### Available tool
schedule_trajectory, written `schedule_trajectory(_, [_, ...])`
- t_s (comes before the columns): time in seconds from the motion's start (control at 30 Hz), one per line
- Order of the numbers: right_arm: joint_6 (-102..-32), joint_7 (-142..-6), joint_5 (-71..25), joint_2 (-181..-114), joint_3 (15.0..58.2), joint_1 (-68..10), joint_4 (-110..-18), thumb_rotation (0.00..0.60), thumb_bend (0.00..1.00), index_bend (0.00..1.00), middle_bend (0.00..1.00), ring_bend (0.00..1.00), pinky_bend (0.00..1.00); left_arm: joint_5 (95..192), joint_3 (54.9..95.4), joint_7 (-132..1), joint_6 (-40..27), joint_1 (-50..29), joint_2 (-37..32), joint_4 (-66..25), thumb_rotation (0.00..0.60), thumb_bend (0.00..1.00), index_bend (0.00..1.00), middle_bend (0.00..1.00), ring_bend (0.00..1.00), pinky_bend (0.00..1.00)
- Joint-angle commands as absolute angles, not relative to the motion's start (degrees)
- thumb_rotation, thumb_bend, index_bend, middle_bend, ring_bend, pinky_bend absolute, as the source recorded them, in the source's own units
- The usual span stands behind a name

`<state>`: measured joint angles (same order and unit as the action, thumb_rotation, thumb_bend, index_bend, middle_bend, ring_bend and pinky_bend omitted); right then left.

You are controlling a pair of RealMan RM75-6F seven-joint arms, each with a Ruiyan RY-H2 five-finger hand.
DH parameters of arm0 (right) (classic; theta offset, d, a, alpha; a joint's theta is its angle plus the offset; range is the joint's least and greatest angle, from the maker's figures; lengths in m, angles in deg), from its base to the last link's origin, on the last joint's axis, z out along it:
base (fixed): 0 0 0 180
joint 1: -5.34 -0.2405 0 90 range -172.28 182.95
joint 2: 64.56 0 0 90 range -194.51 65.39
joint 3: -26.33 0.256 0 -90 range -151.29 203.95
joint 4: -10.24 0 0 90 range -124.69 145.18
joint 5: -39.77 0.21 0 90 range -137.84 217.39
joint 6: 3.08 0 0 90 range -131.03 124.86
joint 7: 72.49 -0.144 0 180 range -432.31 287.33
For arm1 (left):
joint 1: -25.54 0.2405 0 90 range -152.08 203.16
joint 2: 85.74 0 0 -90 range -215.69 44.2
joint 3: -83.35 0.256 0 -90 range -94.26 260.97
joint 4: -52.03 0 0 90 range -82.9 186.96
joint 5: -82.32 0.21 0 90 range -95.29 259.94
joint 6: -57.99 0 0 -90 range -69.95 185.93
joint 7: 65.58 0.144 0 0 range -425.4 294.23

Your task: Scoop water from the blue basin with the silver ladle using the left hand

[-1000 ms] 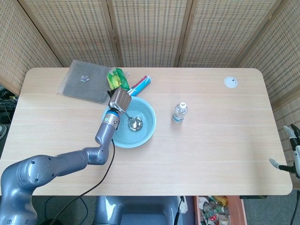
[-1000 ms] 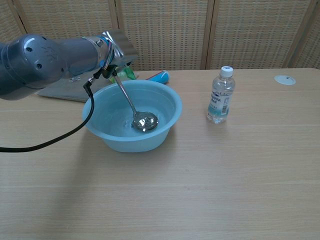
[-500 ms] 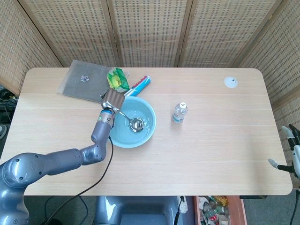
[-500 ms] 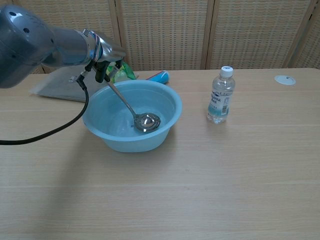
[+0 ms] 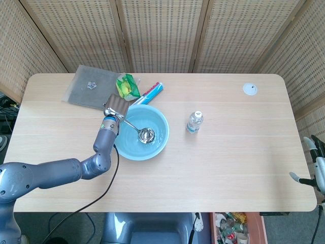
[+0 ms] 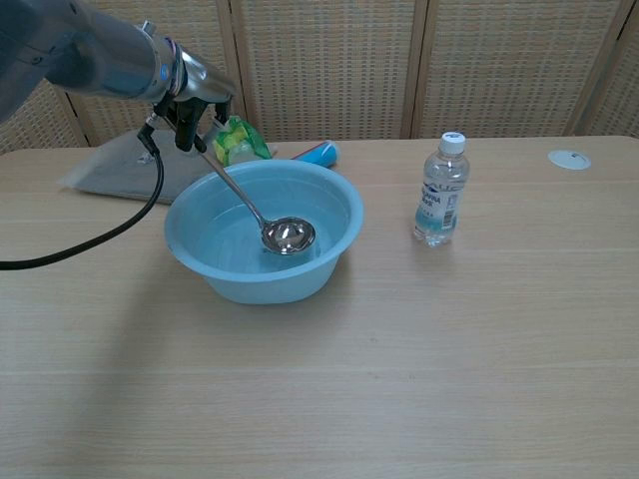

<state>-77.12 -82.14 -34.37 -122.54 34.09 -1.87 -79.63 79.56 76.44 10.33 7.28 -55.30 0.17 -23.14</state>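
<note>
On the wooden table [image 5: 228, 168], left of centre, sits the blue basin [image 5: 157, 145], with water visible in its bottom. Left hand [image 5: 116, 105] is positioned over the basin's back-left rim, fingers closed around the top of the silver ladle [image 6: 250, 207]. The handle slants down and to the right from that grip into the basin. The ladle bowl sits inside the basin, right of its centre; in the chest view it appears level, mouth upward. Whether the bowl is touching the water or just above it cannot be determined from either view.

A black cable [image 6: 110, 235] runs from the left wrist, loops down in front of the basin's left side and trails off the frame.

Right hand [image 5: 314, 163] shows only at the right edge of the head view, beyond the table's front-right corner. Its fingers look spread and nothing is seen in them, though only part of it is visible.

Behind the basin lie a green packet [image 5: 127, 85] and a blue tube-shaped item [image 5: 152, 92], the latter just beside the basin's back rim. A grey mat [image 5: 91, 87] lies further back and left. A clear water bottle [image 6: 440, 203] stands upright, capped, to the right of the basin and apart from it. A small white disc [image 5: 249, 89] rests near the back-right corner.
</note>
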Motion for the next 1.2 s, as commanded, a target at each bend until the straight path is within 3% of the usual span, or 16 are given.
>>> schedule_trajectory(0.03, [-76.97, -81.95, -34.17, -122.60, 34.14, -1.95, -79.59, 0.600, 0.00, 0.00, 0.00, 0.00, 0.00, 77.40, 75.77, 10.85, 6.09, -56.08, -1.05, -24.76, 0.600, 0.65, 0.98, 0.99, 1.00, 1.00])
schedule_trajectory(1.2, [-76.72, -79.16, -32.94, -123.36, 34.22, -2.20, -80.07, 0.600, 0.00, 0.00, 0.00, 0.00, 0.00, 60.71, 69.53, 15.85, 2.62, -60.75, -13.97, -36.14, 0.600, 0.67, 0.99, 0.99, 1.00, 1.00])
